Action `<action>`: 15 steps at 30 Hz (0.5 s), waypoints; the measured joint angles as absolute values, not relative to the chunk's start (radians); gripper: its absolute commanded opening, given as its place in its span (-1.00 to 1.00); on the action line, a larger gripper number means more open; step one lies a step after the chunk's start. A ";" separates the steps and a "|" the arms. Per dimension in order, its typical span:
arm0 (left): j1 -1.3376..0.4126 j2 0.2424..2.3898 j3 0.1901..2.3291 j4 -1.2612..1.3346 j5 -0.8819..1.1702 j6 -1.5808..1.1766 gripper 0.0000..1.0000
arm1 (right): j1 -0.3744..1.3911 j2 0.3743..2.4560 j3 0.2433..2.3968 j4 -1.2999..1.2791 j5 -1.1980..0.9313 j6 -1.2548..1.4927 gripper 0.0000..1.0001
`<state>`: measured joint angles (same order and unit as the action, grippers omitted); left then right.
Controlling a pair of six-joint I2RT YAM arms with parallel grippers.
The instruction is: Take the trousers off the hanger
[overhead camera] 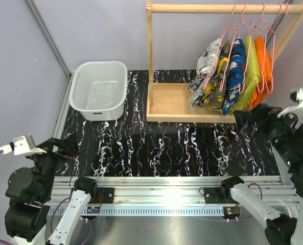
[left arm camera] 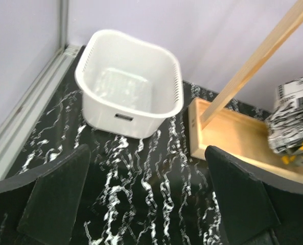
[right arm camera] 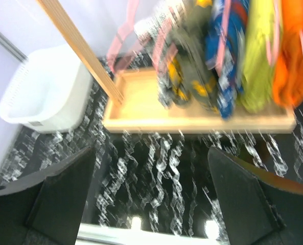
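Observation:
Three trousers hang on pink hangers (overhead camera: 228, 30) from the wooden rack (overhead camera: 223, 8): black-white-grey (overhead camera: 205, 71), olive camouflage with yellow patches (overhead camera: 218, 87) and blue print (overhead camera: 236, 69). In the right wrist view they are black-white-grey (right arm camera: 165, 76), camouflage (right arm camera: 192, 76) and blue (right arm camera: 228, 56). My right gripper (overhead camera: 246, 120) is open and empty (right arm camera: 151, 199), raised in front of the rack. My left gripper (overhead camera: 67, 147) is open and empty (left arm camera: 146, 204) over the mat at the near left. The black-white-grey trousers (left arm camera: 294, 117) show at its right edge.
A plain lime-green garment (overhead camera: 250, 74) and an orange one (overhead camera: 264, 64) hang right of the trousers. A white basket (overhead camera: 97, 109) stands at the back left, beside the rack's wooden base tray (overhead camera: 169, 102). A black marbled mat (overhead camera: 156, 148) covers the table.

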<state>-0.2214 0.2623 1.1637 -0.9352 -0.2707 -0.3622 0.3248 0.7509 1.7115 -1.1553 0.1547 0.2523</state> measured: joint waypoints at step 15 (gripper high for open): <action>-0.221 0.376 1.145 -0.964 -0.217 -0.384 0.98 | 0.326 1.489 2.378 -1.152 0.145 0.313 0.42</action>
<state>-0.2214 0.3763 1.1450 -0.9642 -0.2169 -0.3836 0.3256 1.4895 2.3779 -1.1522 0.1452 0.3130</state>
